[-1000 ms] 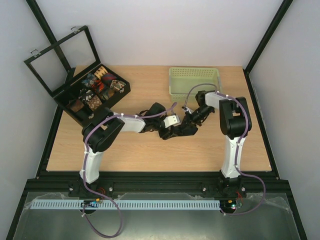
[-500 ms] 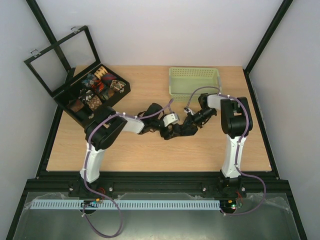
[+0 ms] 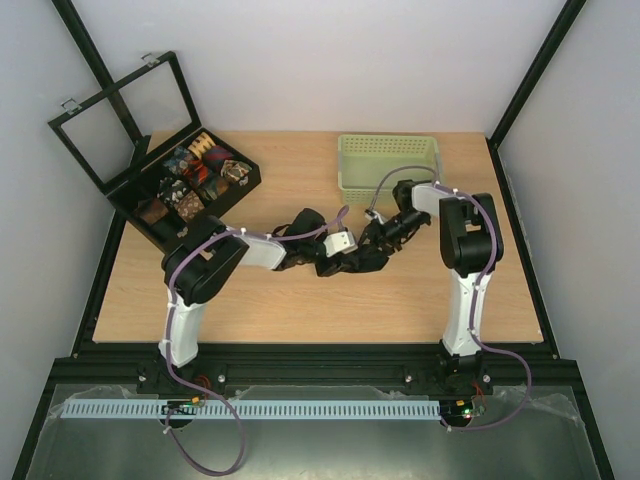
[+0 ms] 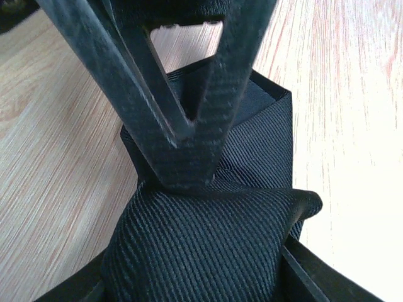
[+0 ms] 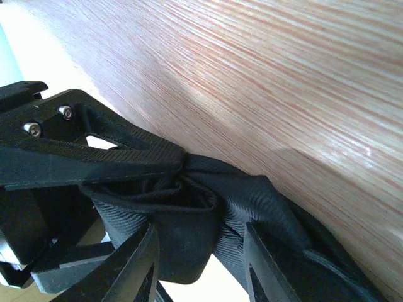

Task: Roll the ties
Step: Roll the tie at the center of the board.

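At the bottom of the left wrist view, the black tie (image 4: pixel 208 251) is bunched into a thick fold that fills the gap of the left gripper (image 4: pixel 198 286). Its jaws are set partly apart and bear on the fabric at both sides, so the fold is judged to be held.

Just beyond, at the centre of that frame, one finger of the right gripper (image 5: pixel 200 267) is planted on the tie. In the right wrist view fabric lies between the right jaws, which are also partly apart, but whether it is pinched cannot be told.

Past that finger the flat ribbed strip runs away from the left jaws toward the upper right of the frame and ends at a folded edge. That is taken as the tie's long axis, and any further rolling would be made along it.

From above, both grippers meet at the middle of the table (image 3: pixel 300 310) and neither is nearer. The box (image 3: pixel 150 205) of coiled ties (image 3: pixel 205 165) sits far off at upper left.
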